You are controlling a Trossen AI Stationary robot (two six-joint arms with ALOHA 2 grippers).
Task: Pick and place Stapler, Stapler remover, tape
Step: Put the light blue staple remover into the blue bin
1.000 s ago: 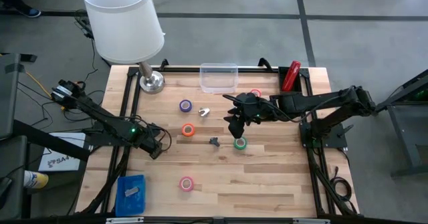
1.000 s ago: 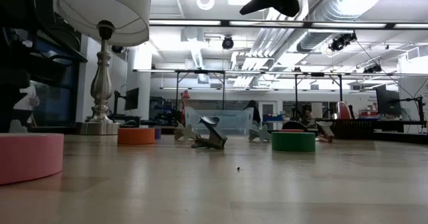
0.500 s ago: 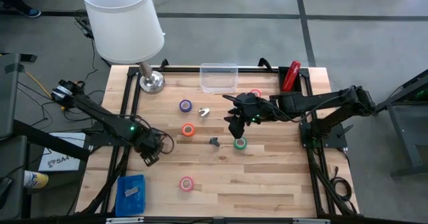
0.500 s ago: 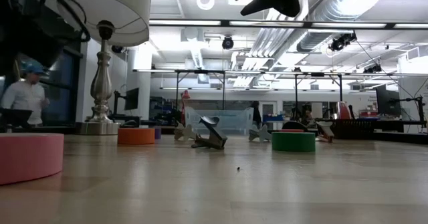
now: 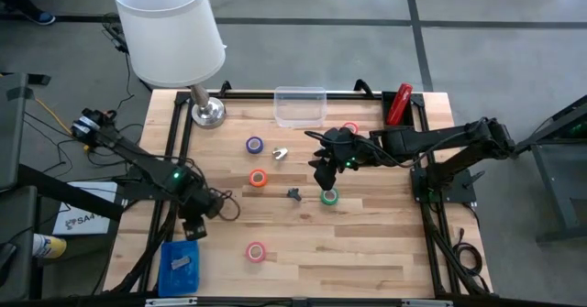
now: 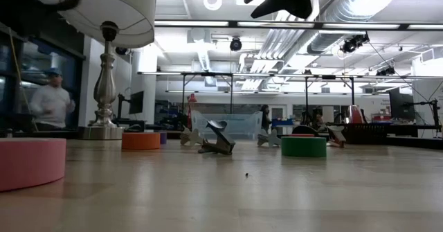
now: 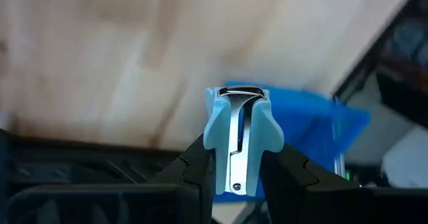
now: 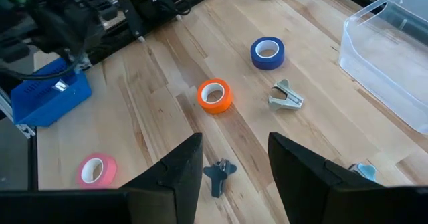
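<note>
Gripping light-blue staple remover (image 7: 237, 144): left pincer (image 7: 234, 174).

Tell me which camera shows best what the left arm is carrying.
Left wrist view: a light blue staple remover sits clamped between the left gripper's jaws. The high view shows only the arm above the blue bin; the right wrist view shows the arm only from afar; the low view doesn't show it.

**Bench surface and items resting on it**

We note a light wood-plank table (image 5: 367, 243). On it we see: a lamp base (image 5: 208, 112) at the far left corner; a clear plastic bin (image 5: 300, 106) at the far edge; the red stapler (image 5: 399, 104) at the far right. Tape rolls lie scattered: purple (image 5: 255, 145), orange (image 5: 259, 179), green (image 5: 329, 196), pink (image 5: 256, 251), a red one (image 5: 350, 128) partly hidden. Two staple removers, silvery (image 5: 281, 153) and dark (image 5: 293, 194), sit mid-table. A blue box (image 5: 179, 266) sits at the near left.
</note>
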